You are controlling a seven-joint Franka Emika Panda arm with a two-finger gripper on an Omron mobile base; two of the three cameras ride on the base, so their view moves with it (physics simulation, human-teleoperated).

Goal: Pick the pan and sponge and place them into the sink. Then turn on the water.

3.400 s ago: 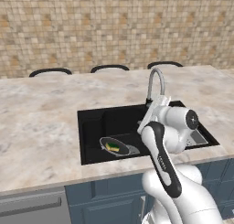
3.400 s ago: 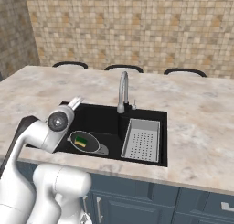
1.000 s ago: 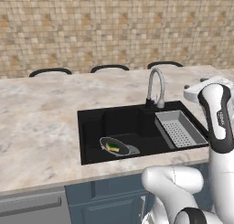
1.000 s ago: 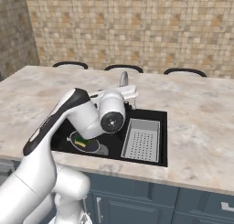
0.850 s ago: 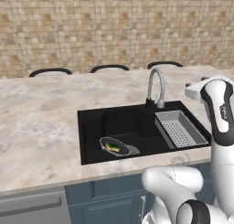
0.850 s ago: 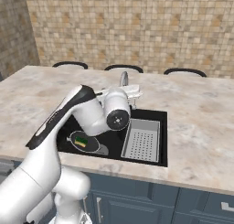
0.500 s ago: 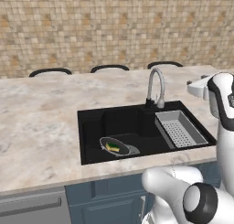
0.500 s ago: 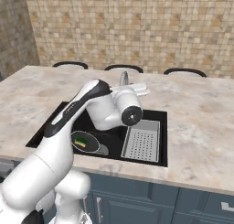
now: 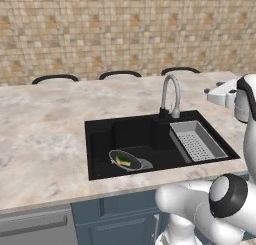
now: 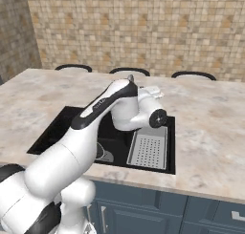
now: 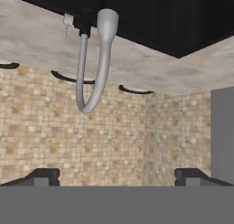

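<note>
While end effector (image 11: 117, 175) gapes empty, sponge (image 9: 123, 161) in pan (image 9: 126, 160), both in sink (image 9: 100, 139).

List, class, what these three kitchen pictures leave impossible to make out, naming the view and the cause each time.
- Faucet handle position: too small in the left base view; upside down and tiny in the hand view.
- Pan and sponge: in the right base view the arm covers most of the sink.
- Gripper: tips wide apart, open; in the right base view too small to judge.
</note>
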